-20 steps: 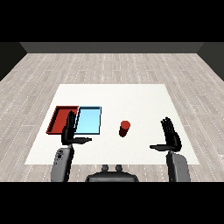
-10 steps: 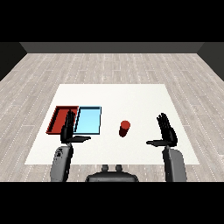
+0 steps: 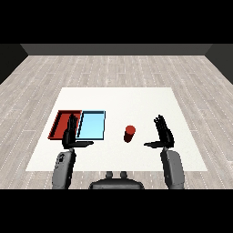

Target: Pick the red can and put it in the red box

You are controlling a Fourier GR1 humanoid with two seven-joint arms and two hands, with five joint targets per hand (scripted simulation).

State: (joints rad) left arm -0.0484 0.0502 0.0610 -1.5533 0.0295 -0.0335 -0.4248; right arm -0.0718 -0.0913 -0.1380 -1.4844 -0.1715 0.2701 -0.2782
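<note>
Nearest to you, two grey, tube-shaped forearms rise from the lower edge of the view, one on each side. Your left hand (image 3: pixel 70 135) is matte black and stands at the near left of the table, fingers straight and pointing up and away, thumb stuck out sideways to the right; it holds nothing. It sits just in front of the near edges of the two trays, overlapping the seam between them in this view. Your right hand (image 3: pixel 163 134) mirrors it at the near right: fingers straight and spread slightly, thumb extended left toward the can, palm empty.

Between your hands, a little closer to the right one but clear of its thumb, you see the red can (image 3: pixel 129 133). It is a small smooth cylinder standing upright on the white table (image 3: pixel 136 102), apart from both trays and not touched by either hand.

To the left of the can lie the two shallow rectangular trays, side by side and touching along their long edges. The light blue tray (image 3: pixel 92 125) is the nearer to the can, with a flat pale floor and a thin darker rim. The red tray (image 3: pixel 63 122) lies on the far left, with a darker floor and low walls.

The table is a plain, flat white slab. Beyond it stretches a floor of pale grey wood-grain planks (image 3: pixel 118 68).
</note>
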